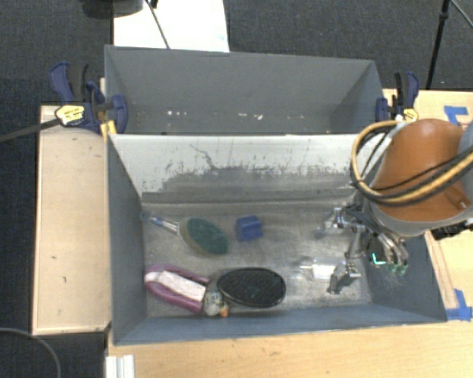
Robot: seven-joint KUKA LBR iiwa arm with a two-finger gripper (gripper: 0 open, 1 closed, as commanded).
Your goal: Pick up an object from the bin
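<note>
My gripper (339,278) hangs low at the right end of the bin floor, under the orange dome, its fingers slightly apart. A small clear, glinting thing (315,272) lies on the floor just left of the fingertips. Whether the fingers touch it I cannot tell. A black oval brush (252,287) lies further left along the near wall.
A green oval scrubber on a handle (206,235) and a small blue block (249,227) lie mid-floor toward the back. A pink and white packet (176,287) rests at the near left corner beside the brush. The arm's dome and cables overhang the right wall.
</note>
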